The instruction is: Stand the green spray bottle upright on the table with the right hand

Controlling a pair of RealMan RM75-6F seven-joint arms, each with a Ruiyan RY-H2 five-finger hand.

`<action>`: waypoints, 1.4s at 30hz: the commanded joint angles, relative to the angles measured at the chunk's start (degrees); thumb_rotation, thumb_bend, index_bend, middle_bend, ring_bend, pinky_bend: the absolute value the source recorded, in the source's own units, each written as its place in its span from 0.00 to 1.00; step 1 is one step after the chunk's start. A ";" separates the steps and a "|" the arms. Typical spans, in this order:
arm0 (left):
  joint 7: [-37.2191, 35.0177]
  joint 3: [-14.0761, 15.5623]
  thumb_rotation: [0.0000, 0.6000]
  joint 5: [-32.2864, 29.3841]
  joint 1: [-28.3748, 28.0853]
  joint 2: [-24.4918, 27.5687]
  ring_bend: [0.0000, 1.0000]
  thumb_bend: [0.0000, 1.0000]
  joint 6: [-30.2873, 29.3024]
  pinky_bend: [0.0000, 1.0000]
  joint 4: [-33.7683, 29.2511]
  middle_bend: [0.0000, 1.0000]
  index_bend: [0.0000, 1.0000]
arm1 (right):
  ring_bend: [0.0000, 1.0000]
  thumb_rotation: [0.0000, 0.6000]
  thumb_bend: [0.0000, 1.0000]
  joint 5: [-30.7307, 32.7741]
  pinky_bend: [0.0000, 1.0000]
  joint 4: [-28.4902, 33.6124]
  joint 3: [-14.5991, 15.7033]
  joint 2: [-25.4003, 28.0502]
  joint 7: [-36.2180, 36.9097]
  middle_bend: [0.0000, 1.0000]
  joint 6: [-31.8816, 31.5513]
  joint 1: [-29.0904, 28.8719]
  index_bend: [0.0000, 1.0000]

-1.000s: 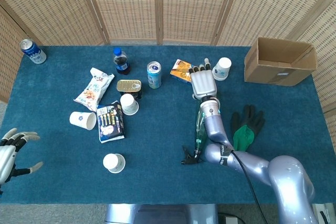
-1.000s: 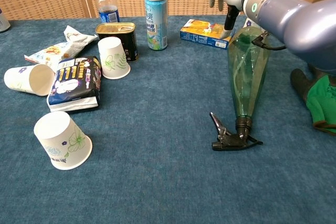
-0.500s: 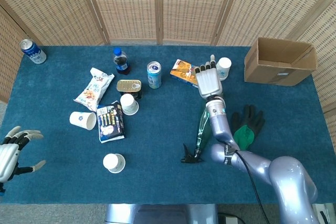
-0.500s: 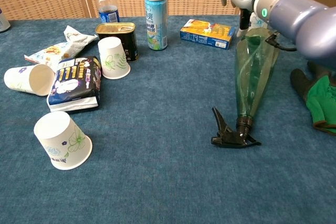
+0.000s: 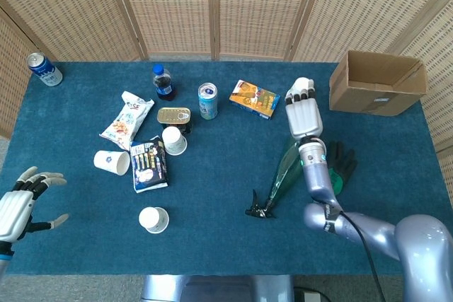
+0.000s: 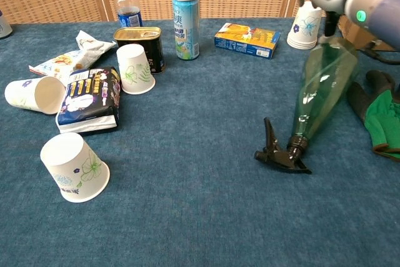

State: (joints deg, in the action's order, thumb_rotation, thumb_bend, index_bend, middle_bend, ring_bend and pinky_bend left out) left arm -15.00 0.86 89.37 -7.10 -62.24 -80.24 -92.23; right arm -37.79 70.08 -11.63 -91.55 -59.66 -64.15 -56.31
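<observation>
Two hands show, and the left hand [image 5: 18, 206] sits at the far left edge of the head view, above the blue table's left edge, its fingers spread apart and holding nothing; at the table's back left corner stands a blue drink can [image 5: 44, 68]; nearer the middle lie a white snack packet [image 5: 127, 119], a paper cup on its side [image 5: 112, 162], a dark snack bag [image 5: 148, 163] and another paper cup tipped over near the front edge [image 5: 153, 219]; behind these stand a dark cola bottle with a blue cap [image 5: 163, 82], a flat gold tin [image 5: 174, 116] with a third paper cup [image 5: 174, 141] just in front of it, and a tall pale-blue can [image 5: 207, 100]; an orange and blue carton [image 5: 254, 99] lies flat further right; the green spray bottle [image 6: 322, 89] leans on a slant, its black trigger head [image 6: 281, 151] resting on the table and its broad base raised up towards the right hand [image 5: 304, 114]; that hand is over the bottle's base, but whether its fingers clasp the base or merely press on it I cannot tell; a white paper cup [image 6: 305, 26] stands behind the hand; a green and black glove [image 6: 378, 114] lies just right of the bottle; an open cardboard box [image 5: 377, 83] sits at the back right corner.
</observation>
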 commanded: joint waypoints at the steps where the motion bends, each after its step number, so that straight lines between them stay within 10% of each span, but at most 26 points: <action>1: -0.24 -0.04 1.00 0.28 -0.27 -0.20 0.22 0.18 0.10 0.04 0.27 0.28 0.30 | 0.18 1.00 0.00 0.18 0.10 3.25 1.33 2.10 -1.68 0.31 -1.58 1.73 0.20; 21: -0.82 0.18 0.99 0.96 -0.98 -1.05 0.22 0.18 0.08 0.03 0.80 0.28 0.30 | 0.17 1.00 0.00 -9.89 0.10 28.18 -0.75 13.90 8.98 0.31 -2.68 5.41 0.20; 42: -0.90 0.33 0.99 -0.04 -1.46 -0.81 0.22 0.18 1.28 0.00 0.53 0.28 0.30 | 0.11 1.00 0.02 -35.27 0.10 34.64 13.39 27.53 18.31 0.31 4.57 12.22 0.25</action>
State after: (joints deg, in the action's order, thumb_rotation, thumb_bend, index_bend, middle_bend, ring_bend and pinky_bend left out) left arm -15.90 1.17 89.35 -8.55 -63.07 -78.98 -91.67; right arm -71.39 105.07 0.72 -64.71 -41.80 -60.30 -44.68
